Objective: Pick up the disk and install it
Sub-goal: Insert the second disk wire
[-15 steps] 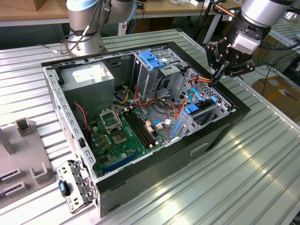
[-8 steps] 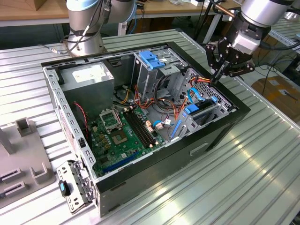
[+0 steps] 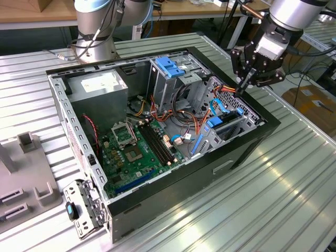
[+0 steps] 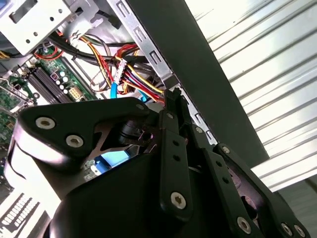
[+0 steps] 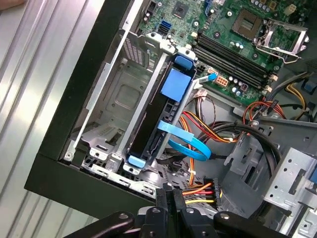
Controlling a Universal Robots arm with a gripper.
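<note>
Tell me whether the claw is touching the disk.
Apart. In the first wrist view the disk sits in its bay, with cables and chassis between it and the claw.

A robotics lab: an open computer case (image 3: 157,136) on a ribbed metal desk (image 3: 273,194), robot arm (image 3: 294,16) above, cardboard boxes (image 3: 315,102) behind.

The tabletop (image 3: 273,194) is ribbed, shiny bare metal. The computer case (image 3: 231,157) has matt black outer walls and dull grey sheet-metal insides. The hand (image 3: 242,86) is matt black with bright screws.
</note>
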